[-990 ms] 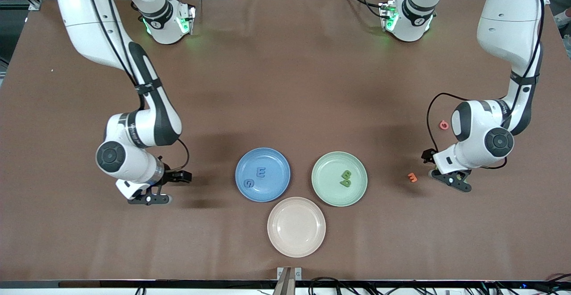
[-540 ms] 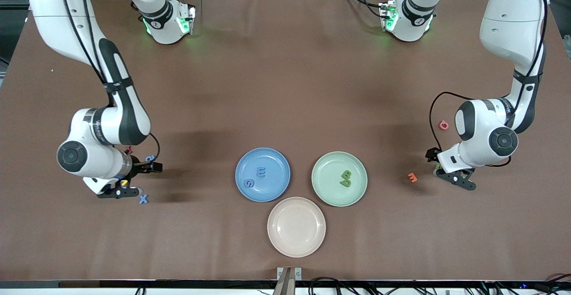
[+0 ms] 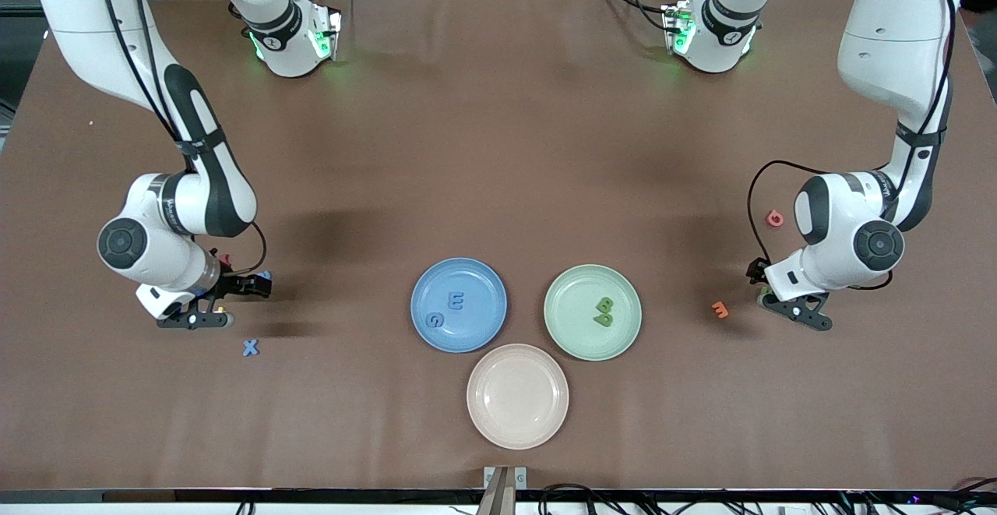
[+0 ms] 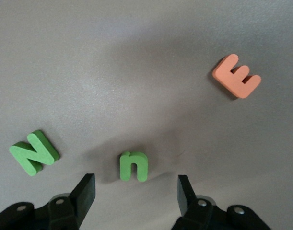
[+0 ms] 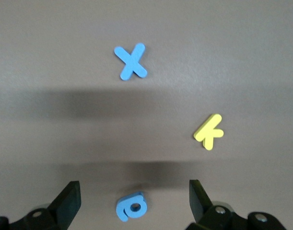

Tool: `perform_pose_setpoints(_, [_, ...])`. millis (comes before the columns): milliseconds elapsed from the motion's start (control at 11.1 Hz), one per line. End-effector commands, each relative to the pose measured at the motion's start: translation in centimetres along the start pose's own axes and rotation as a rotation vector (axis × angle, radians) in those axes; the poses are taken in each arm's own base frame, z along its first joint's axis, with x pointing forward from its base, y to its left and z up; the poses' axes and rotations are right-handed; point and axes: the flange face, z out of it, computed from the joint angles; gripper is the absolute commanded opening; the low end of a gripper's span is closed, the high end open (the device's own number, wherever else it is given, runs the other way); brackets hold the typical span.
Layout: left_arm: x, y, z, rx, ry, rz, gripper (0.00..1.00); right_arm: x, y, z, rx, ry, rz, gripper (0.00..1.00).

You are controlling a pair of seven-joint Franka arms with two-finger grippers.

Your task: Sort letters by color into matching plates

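The blue plate (image 3: 477,278) holds two blue letters (image 3: 456,301). The mint green plate (image 3: 575,291) holds two dark green letters (image 3: 604,312). My right gripper (image 3: 195,319) is open over a round blue letter (image 5: 132,207) that lies between its fingers (image 5: 69,199). A blue X (image 3: 250,347) lies nearer the front camera and also shows in the right wrist view (image 5: 130,61). My left gripper (image 3: 796,311) is open over a green n (image 4: 134,166), with a green N (image 4: 34,152) beside it. The left arm hides both green letters in the front view.
A cream-pink plate (image 3: 517,396) sits nearer the front camera than the two plates. A yellow k (image 5: 209,132) lies by the blue letters. An orange E (image 4: 236,76) lies beside the left gripper. A pink letter (image 3: 774,218) lies by the left arm.
My right arm has swung away from the blue plate toward its own end of the table, uncovering the blue X. The left arm has barely moved.
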Motion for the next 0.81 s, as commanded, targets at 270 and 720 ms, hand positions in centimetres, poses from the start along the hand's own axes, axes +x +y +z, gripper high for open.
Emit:
perform_pose_setpoints(270, [0.2, -0.4, 0.4, 0.02, 0.023, 0.012, 0.43, -4.9, 0.4, 1.2, 0.014, 0.059, 0.003, 1.0])
perform_pose_setpoints(720, [0.5, -0.5, 0.5, 0.033, 0.035, 0.036, 0.0, -6.3, 0.1, 3.1, 0.019, 0.073, 0.004, 1.0])
